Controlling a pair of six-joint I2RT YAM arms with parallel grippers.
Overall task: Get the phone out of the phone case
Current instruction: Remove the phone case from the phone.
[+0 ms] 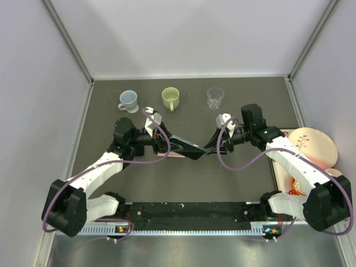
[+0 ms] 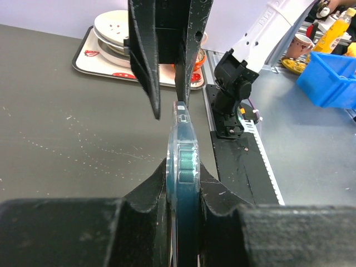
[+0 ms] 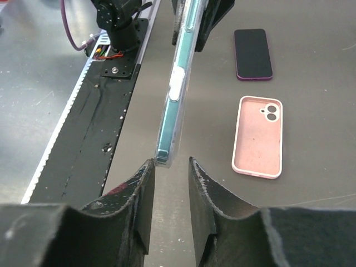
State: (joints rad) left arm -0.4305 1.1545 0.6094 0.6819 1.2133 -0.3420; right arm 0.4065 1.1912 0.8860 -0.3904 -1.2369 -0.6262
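The teal phone [image 2: 187, 153], seated in its clear phone case [image 3: 179, 72], is held on edge off the surface, above the middle of the table [image 1: 239, 183]. One end is clamped by the left gripper [image 2: 183, 178], whose fingers are pressed against both faces. The right gripper [image 3: 170, 162] is set at the other end with its fingers narrowly parted, and the case's corner is seen just at their tips, ungripped. A pink case [image 3: 257, 136] and a dark phone [image 3: 253, 54] are laid flat on the table nearby, apart from each other. A pale blue mug [image 1: 128, 100], a green mug [image 1: 171, 98] and a clear glass [image 1: 215, 97] are ranged along the far edge.
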